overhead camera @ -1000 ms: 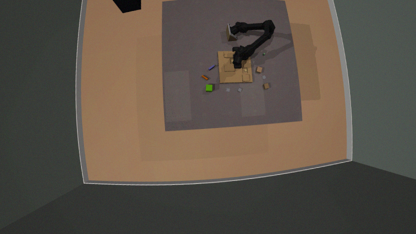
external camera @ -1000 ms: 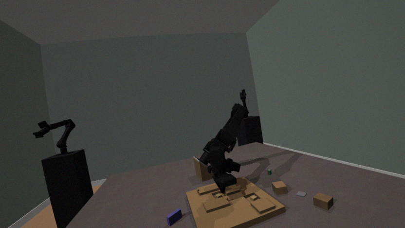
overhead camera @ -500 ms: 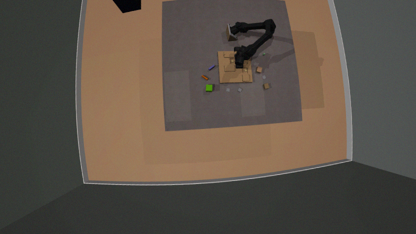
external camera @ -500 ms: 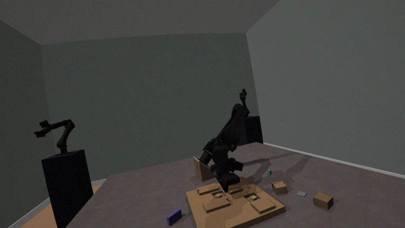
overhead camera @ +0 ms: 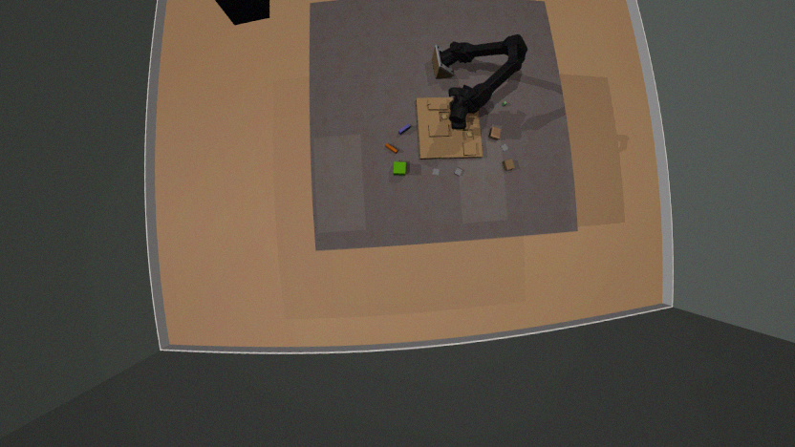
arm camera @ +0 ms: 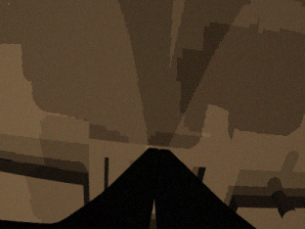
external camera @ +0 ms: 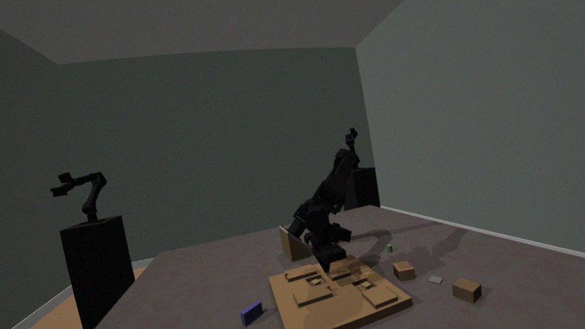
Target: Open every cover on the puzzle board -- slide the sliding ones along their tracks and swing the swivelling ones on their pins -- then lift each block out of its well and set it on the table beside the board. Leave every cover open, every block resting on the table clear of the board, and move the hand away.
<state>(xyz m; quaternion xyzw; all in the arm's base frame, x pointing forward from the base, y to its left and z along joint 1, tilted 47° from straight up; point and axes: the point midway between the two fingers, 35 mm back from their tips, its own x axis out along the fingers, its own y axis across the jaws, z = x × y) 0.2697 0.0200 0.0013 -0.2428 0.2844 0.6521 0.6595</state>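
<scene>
Closed end effector (overhead camera: 458, 126) (external camera: 326, 270) (arm camera: 156, 158), gripping nothing, above flat, wood-toned puzzle board (overhead camera: 439, 147) (external camera: 315, 317), square wells holding small blocky pieces, mottled grey surface (overhead camera: 383, 211) (external camera: 196, 278)

Blocks (overhead camera: 443, 117) (external camera: 365, 285) in board (overhead camera: 444, 145) (external camera: 318, 313) wells — covers (overhead camera: 439, 130) (external camera: 312, 294) alongside, apparently, cubes (overhead camera: 494, 133) (external camera: 403, 271) beside board

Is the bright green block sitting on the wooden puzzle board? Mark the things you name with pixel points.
No, the green block (overhead camera: 399, 167) sits on the table, beside the board (overhead camera: 444, 149) (external camera: 323, 315).

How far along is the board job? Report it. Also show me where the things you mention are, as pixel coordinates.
Two wells on the board (overhead camera: 444, 150) (external camera: 318, 317) lie uncovered, blocks still inside. The closed gripper (overhead camera: 458, 126) (external camera: 325, 270) (arm camera: 156, 158), holding nothing, is low over the board, perhaps working another cover. Left: lift out both blocks, then withdraw.
</scene>
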